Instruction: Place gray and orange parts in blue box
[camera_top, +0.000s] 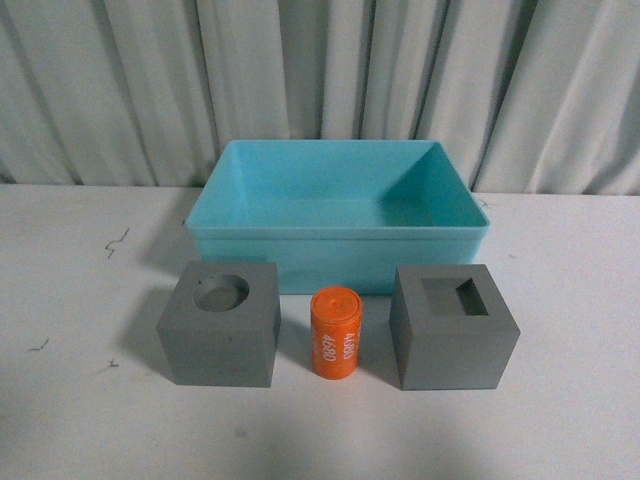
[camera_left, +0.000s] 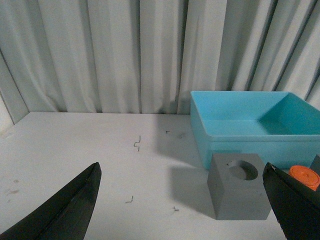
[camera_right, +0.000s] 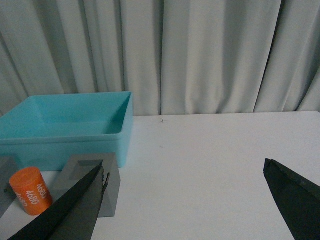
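Note:
The blue box (camera_top: 440, 235) stands open on the white table at the middle back. In front of it sit the gray cube with a round recess (camera_top: 220, 323) on the left, the orange cylinder (camera_top: 337, 332) with white digits in the middle, and the gray cube with a square recess (camera_top: 453, 327) on the right. Neither arm shows in the front view. My left gripper (camera_left: 182, 172) is open and empty, short of the round-recess cube (camera_left: 239, 192), with the box (camera_left: 235, 140) behind it. My right gripper (camera_right: 184, 172) is open and empty beside the square-recess cube (camera_right: 112, 192), the cylinder (camera_right: 30, 191) and the box (camera_right: 65, 145).
A gray pleated curtain (camera_top: 320, 70) hangs behind the table. The white table top (camera_top: 80, 300) has small dark scuff marks at the left. Open table lies right of the square-recess cube (camera_right: 215, 165).

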